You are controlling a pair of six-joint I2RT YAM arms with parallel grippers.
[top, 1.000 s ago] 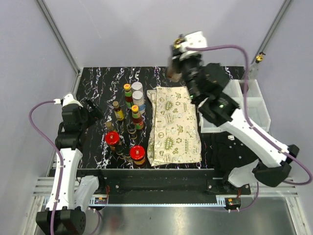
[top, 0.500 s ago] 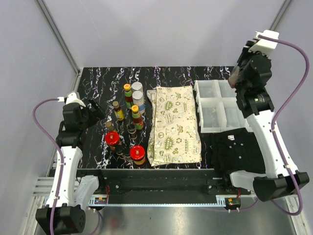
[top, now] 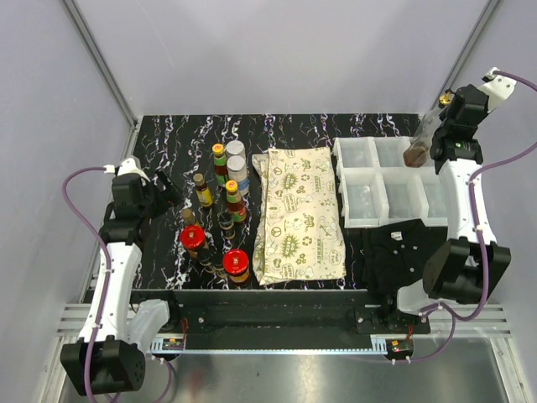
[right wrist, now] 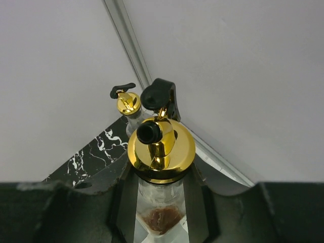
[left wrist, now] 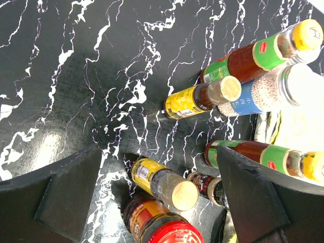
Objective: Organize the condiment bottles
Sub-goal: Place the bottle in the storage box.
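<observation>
My right claw (top: 434,134) clamps the gold-spouted bottle (top: 422,144), tilted over the white bins (top: 369,169) at two o'clock, probably for sorting. My left claw (left wrist: 159,190) gapes wide at nine.

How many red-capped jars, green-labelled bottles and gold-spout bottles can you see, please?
Red-capped jars: 2
Green-labelled bottles: 2
Gold-spout bottles: 2
Total: 6

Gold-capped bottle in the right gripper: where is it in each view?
Top external: gold-capped bottle at far right, over the white bins.
Left wrist: not in it.
Right wrist: its gold cap at centre, glass body below.
Shared landmark: black marbled tabletop, in all three.
</observation>
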